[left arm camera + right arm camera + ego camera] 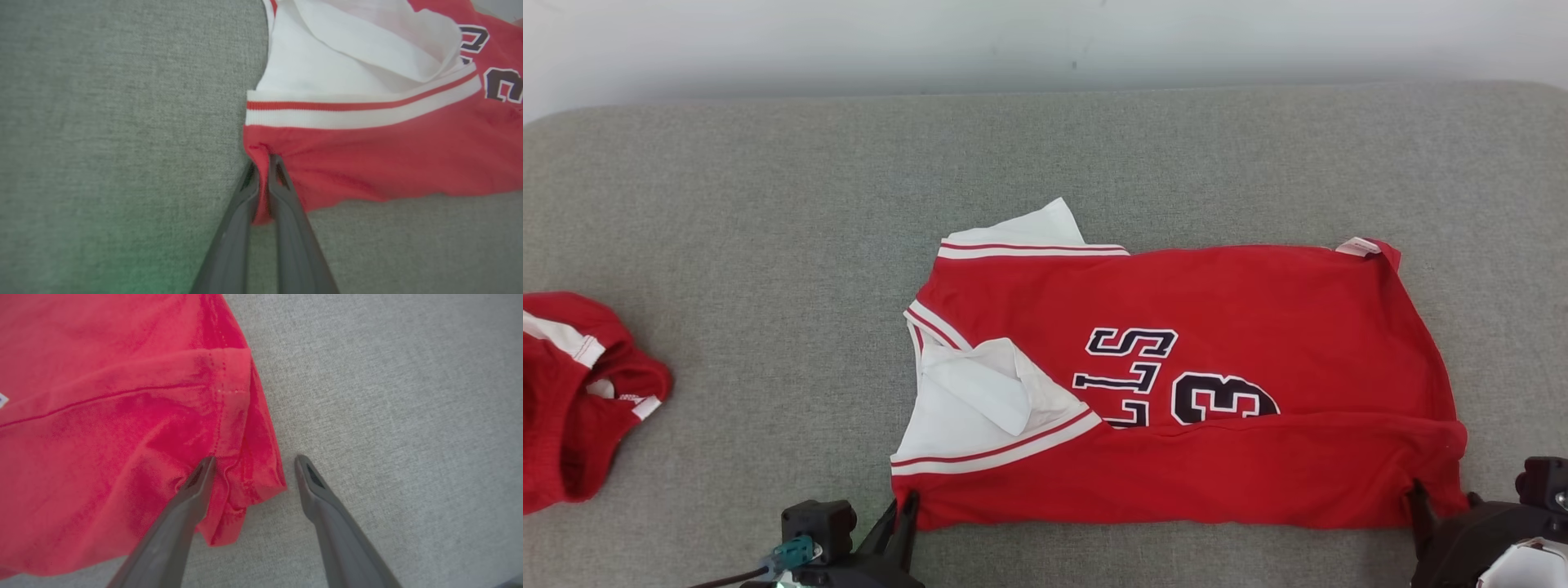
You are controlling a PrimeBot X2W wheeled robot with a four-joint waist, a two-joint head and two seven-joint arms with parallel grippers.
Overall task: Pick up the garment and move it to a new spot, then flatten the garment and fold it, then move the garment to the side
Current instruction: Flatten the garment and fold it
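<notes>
A red jersey (1225,327) with white trim and dark numbers lies folded lengthwise across the grey cushion, its near long edge turned up over itself. At the jersey's near left corner (261,163) my left gripper (905,508) is shut, pinching the red cloth between its fingers. My right gripper (253,461) is open at the near right corner (245,486), which lies between its fingers. That right gripper (1437,500) sits at the lower right of the head view, partly hidden by its own wrist.
A second red and white garment (572,392) lies bunched at the left edge of the grey cushion (768,204). A pale wall (1045,41) runs behind the cushion. Bare grey fabric spreads behind the jersey and to its left.
</notes>
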